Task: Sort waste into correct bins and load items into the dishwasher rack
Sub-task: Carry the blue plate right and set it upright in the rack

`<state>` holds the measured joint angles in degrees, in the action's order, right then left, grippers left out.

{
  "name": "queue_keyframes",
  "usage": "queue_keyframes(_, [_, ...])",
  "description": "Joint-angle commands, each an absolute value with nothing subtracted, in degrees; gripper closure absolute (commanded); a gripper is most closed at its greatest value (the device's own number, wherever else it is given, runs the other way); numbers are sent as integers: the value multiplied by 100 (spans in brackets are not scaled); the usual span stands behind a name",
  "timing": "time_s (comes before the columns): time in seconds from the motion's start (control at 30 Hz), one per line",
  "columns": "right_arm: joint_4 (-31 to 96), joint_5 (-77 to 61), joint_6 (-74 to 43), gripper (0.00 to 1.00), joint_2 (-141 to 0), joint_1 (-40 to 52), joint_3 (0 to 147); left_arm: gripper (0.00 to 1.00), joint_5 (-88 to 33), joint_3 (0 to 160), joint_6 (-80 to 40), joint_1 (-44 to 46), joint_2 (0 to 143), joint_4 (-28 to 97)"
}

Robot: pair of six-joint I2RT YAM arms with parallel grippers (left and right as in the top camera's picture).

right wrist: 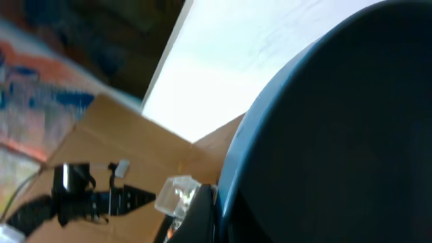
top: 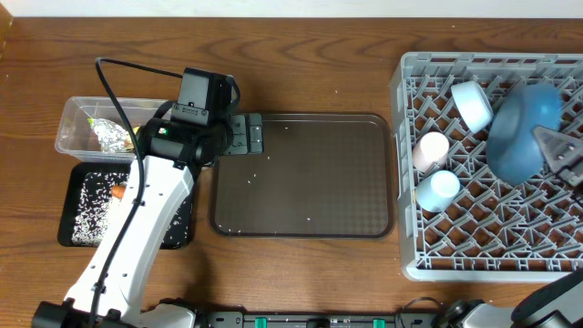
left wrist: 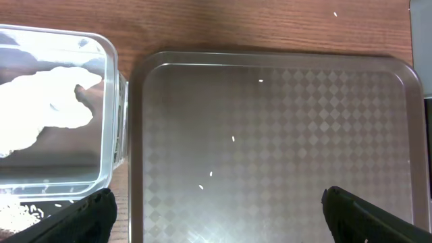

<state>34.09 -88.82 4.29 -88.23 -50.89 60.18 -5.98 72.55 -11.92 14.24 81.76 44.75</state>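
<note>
The right end effector (top: 548,146) is clamped on the rim of the blue bowl (top: 521,128), tilted over the rack (top: 492,270); it looks stiff, slick and breakable, best pinched at its edge, while the left end effector (top: 248,135) hangs wide open over the tray (top: 310,182).

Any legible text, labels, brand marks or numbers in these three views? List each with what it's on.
None is legible in any view.
Crumpled silver foil with yellow-green wrapper in the clear plastic tub: any print is too small to read.
Black camera housing on the left arm: no marking can be read.
Right wrist view: blurred; nothing reads on the large round blue bowl or the brown cardboard behind it.
</note>
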Motion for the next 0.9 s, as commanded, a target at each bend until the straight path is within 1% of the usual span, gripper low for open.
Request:
queue_keyframes(0.0, [3426,-8829,-158,89,-8853,-5614,5918,0,-530,7384,-1140,1404,8154,4471])
queue_keyframes(0.03, [3428,-8831,-314,84,-8853,-5719,5918,0,-530,7384,-1140,1404,8154,4471])
queue_keyframes(0.23, [3321,-8827,-1061,69,-8853,-6158,5918,0,-530,7384,-1140,1404,8154,4471])
queue_keyframes(0.3, [3242,-8726,-1380,57,-8851,-6281,5918,0,-530,7384,-1140,1404,8154,4471])
queue_keyframes(0.33, [3227,-8632,-1549,53,-8851,-6342,5918,0,-530,7384,-1140,1404,8154,4471])
queue_keyframes(0.5, [3234,-8173,-1813,51,-8851,-6543,5918,0,-530,7384,-1140,1404,8154,4471])
queue_keyframes(0.53, [3234,-8068,-1848,50,-8851,-6576,5918,0,-530,7384,-1140,1404,8154,4471])
queue_keyframes(0.63, [3227,-7734,-1938,36,-8849,-6676,5920,0,-530,7384,-1140,1404,8154,4471])
queue_keyframes(0.7, [3173,-7550,-2029,30,-8849,-6724,5924,0,-530,7384,-1140,1404,8154,4471])
queue_keyframes(0.77, [2980,-7424,-2200,27,-8840,-6764,5927,0,-530,7384,-1140,1404,8154,4471])
queue_keyframes(0.87, [2650,-7343,-2477,27,-8840,-6766,5924,0,-530,7384,-1140,1404,8154,4471])
